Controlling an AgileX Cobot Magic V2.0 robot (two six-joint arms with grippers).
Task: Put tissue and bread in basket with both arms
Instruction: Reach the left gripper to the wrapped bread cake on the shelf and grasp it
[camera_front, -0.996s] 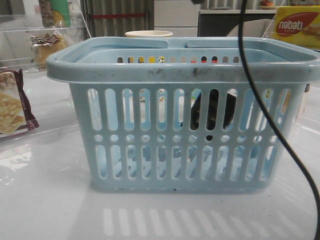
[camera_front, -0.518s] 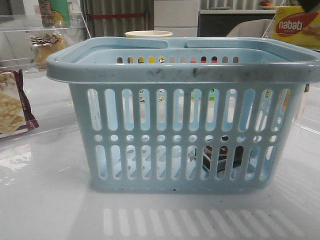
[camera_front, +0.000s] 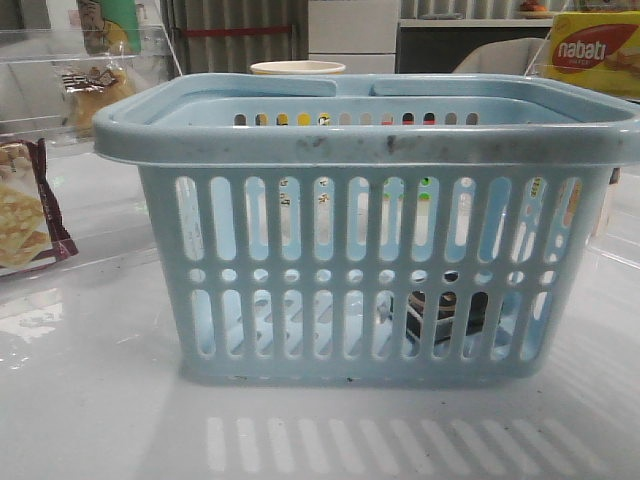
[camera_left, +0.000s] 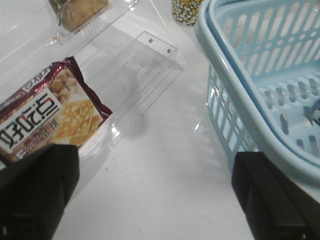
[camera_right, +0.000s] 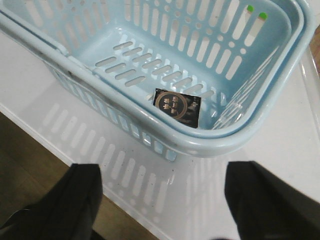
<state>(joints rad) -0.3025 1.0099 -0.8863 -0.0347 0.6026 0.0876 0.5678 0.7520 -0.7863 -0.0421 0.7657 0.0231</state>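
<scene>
The light-blue basket stands mid-table; it also shows in the left wrist view and the right wrist view. The tissue, a small dark packet, lies flat on the basket floor near a corner, and shows through the slots in the front view. The bread in clear wrap sits on a clear shelf at the back left, also in the left wrist view. My left gripper is open and empty over the table between the cracker packet and the basket. My right gripper is open and empty, above the table outside the basket wall.
A maroon-edged cracker packet lies at the left, also in the left wrist view. A clear acrylic tray lies between it and the basket. A yellow Nabati box stands at the back right, a cup behind the basket. The table edge is near my right gripper.
One second ago a dark shape hung inside the basket under a black cable. The cable has left the front view and the tissue lies on the basket floor.
</scene>
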